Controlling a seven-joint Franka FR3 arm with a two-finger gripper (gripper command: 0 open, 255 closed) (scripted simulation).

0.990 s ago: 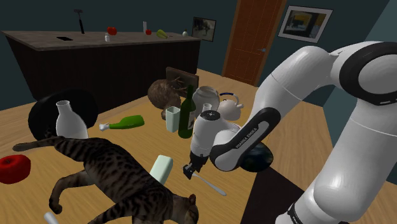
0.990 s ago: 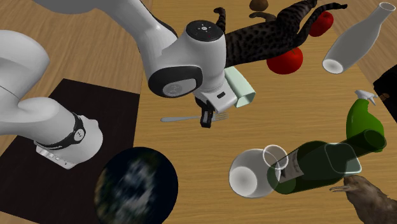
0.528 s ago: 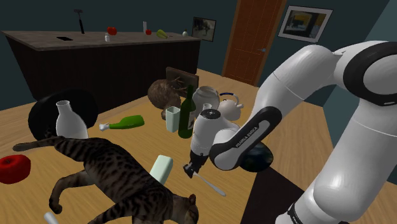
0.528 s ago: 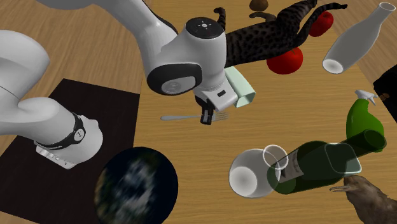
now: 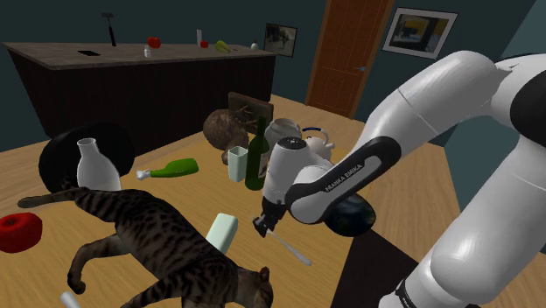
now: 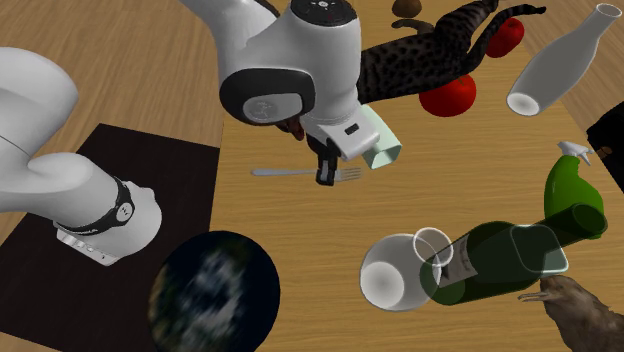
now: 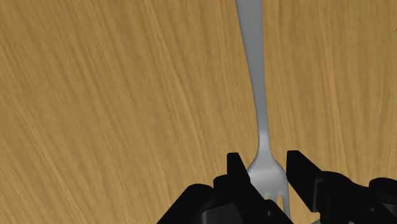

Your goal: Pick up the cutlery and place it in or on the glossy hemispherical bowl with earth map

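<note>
Lifting with the arm (image 5: 437, 114) off the desk (image 6: 300, 240).
Heading next, by the look of it, for the map-printed bowl (image 6: 214, 291), at seven o'clock from the load in the second exterior view and well apart. Risen a little over the last second with the pincer (image 6: 324, 182) clamped on the neck of the fork (image 6: 285, 172), handle sticking out level, seemingly clear of the wood. Means grasp done; carry and drop left.

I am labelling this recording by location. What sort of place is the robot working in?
Probably a room in a home, perhaps a kitchen or dining area: a long dark counter runs behind the wooden table, and a brown door and a framed picture show on the far wall.
</note>
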